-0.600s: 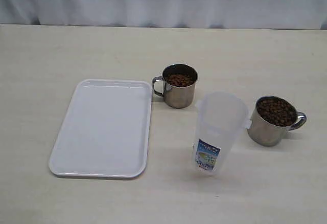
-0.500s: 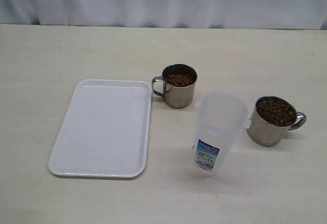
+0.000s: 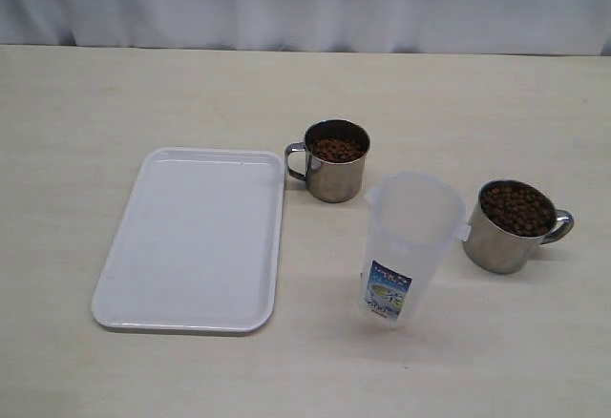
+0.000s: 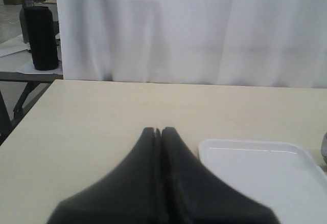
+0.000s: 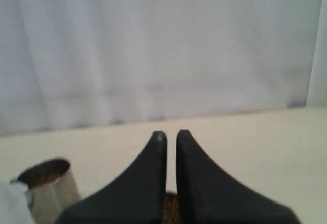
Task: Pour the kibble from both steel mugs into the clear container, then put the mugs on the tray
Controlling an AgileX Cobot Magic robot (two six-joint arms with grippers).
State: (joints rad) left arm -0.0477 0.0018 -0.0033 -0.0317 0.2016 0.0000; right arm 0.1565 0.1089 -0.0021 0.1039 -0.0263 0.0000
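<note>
Kibble (image 3: pixel 516 209) fills both steel mugs (image 3: pixel 334 177); none is visible in the clear container (image 3: pixel 410 232), which stands upright between them, nearer the right-hand mug. The tray (image 3: pixel 191 246) lies bare, just beside the far mug's handle. My left claw (image 4: pixel 158 131) and right claw (image 5: pixel 171 133) are both clenched on nothing, touching neither mug. Judgement: nothing poured, no mug on the tray; the whole task is outstanding.

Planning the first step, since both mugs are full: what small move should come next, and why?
Probably open the right gripper: its jaws stand shut on nothing, while the short shiny stainless-steel mug on the right, full of small dark-brown kibble, has its loop handle pointing away from the tall translucent plastic container, which looks empty.
</note>
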